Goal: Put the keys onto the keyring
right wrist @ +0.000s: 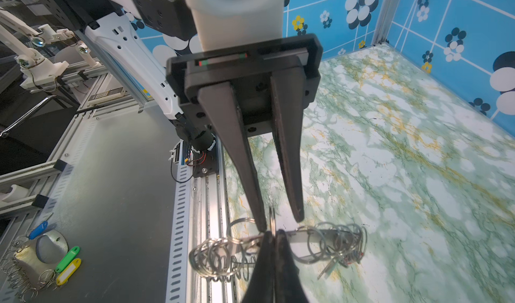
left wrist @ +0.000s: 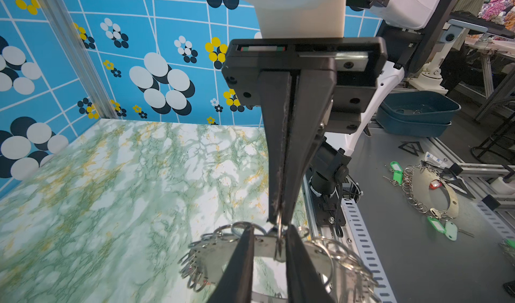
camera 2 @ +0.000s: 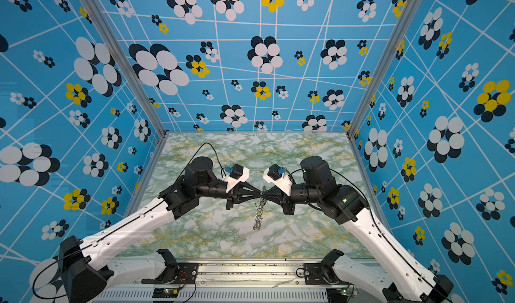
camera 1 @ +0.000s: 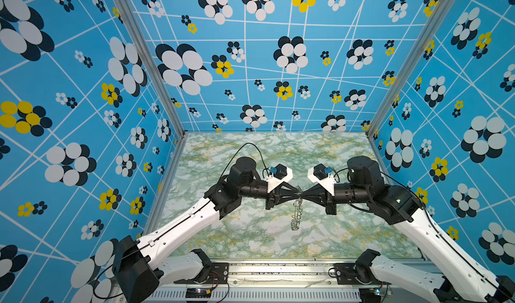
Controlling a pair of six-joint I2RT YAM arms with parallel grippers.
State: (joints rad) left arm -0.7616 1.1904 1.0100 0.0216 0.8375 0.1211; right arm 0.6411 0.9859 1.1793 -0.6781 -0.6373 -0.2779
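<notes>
- Both arms meet nose to nose over the middle of the table (camera 1: pixel 223 232), tips almost touching in both top views.
- Right gripper (right wrist: pixel 274 232) is clamped tight, fingers pressed together on one wire loop (right wrist: pixel 272 220) at the keyring's rim.
- Left gripper (right wrist: pixel 280 223) sits narrow but with a clear gap. That same loop stands on edge between its fingers, hard against one of them.
- The keyring (camera 1: pixel 296 215) hangs edge-on from the pinch, trailing down toward the near side. Its low end hangs clear of the table.
- In the left wrist view the grey disc (left wrist: pixel 207 259) spreads out on both sides of the left gripper's fingers (left wrist: pixel 242 259).
- A silver key (right wrist: pixel 330 268) dangles among the loops.
</notes>
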